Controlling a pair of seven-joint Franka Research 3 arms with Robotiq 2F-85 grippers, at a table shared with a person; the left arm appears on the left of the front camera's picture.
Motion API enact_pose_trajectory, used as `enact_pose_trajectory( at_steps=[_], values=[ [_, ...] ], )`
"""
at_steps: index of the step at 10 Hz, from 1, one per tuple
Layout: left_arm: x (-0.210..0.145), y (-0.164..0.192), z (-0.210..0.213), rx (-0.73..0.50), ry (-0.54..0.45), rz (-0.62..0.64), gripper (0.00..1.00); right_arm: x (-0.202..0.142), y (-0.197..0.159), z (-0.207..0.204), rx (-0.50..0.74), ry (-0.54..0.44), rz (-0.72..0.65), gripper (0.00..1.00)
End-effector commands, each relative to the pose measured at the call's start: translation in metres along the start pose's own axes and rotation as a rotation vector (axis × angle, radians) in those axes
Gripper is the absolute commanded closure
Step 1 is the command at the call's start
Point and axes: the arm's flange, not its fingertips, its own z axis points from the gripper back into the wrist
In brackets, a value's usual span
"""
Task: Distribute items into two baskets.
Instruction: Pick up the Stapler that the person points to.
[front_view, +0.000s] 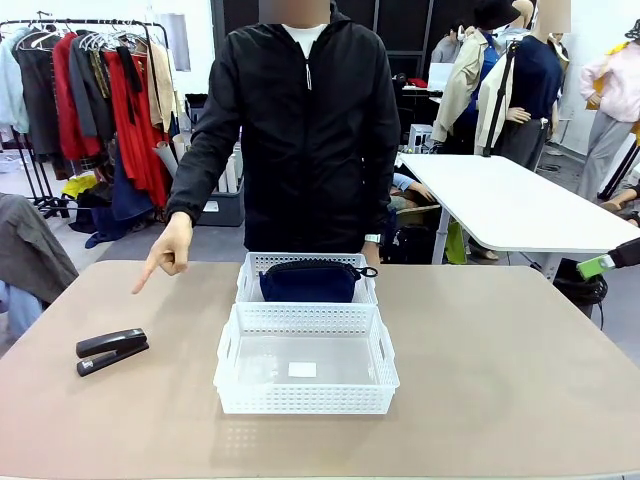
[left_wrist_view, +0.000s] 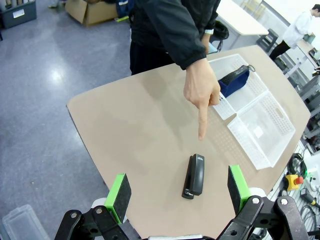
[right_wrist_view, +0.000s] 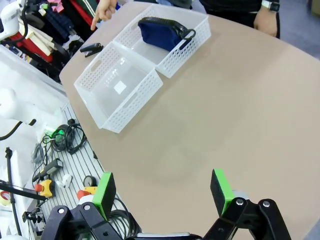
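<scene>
The black stapler (front_view: 111, 351) lies on the table's left side, also below my left gripper (left_wrist_view: 179, 194) as the stapler (left_wrist_view: 194, 175). That gripper hangs open above it, apart from it. The navy pouch (front_view: 310, 280) sits in the far basket (front_view: 253, 283); the near basket (front_view: 305, 398) holds nothing but a small label. A person's hand (front_view: 168, 250) points a finger down toward the stapler. My right gripper (right_wrist_view: 162, 193) is open over bare table, with the pouch (right_wrist_view: 159, 33) and both baskets (right_wrist_view: 120, 102) farther off.
The tan table (front_view: 500, 360) has free room on its right half and in front of the near basket. A person in a black jacket (front_view: 305, 120) stands at the far edge. A white table (front_view: 520, 205) and a clothes rack (front_view: 90, 90) stand behind.
</scene>
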Motion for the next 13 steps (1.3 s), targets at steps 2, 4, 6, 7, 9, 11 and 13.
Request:
enact_pose_trajectory(
  at_steps=[2,4,6,7,9,11,13],
  values=[
    [0.0013,-0.0016,0.0003,0.001,-0.004,-0.002,0.00,0.0008,0.0001,0.0008,0.004,0.004,0.002,0.00],
    [0.0013,-0.0016,0.0003,0.001,-0.004,-0.002,0.00,0.0008,0.0001,0.0008,0.004,0.004,0.002,0.00],
    [0.0013,-0.0016,0.0003,0.001,-0.004,-0.002,0.00,0.0008,0.0001,0.0008,0.004,0.004,0.002,0.00],
    [0.0013,-0.0016,0.0003,0.001,-0.004,-0.002,0.00,0.0008,0.0001,0.0008,0.004,0.004,0.002,0.00],
    [0.0013,-0.0016,0.0003,0.001,-0.004,-0.002,0.00,0.0008,0.0001,0.0008,0.004,0.004,0.002,0.00],
    [0.0013,-0.0016,0.0003,0.001,-0.004,-0.002,0.00,0.0008,0.0001,0.0008,0.004,0.004,0.002,0.00],
    [0.0013,-0.0016,0.0003,0.001,-0.004,-0.002,0.00,0.0008,0.0013,0.0021,0.005,-0.023,0.002,0.00]
  ],
)
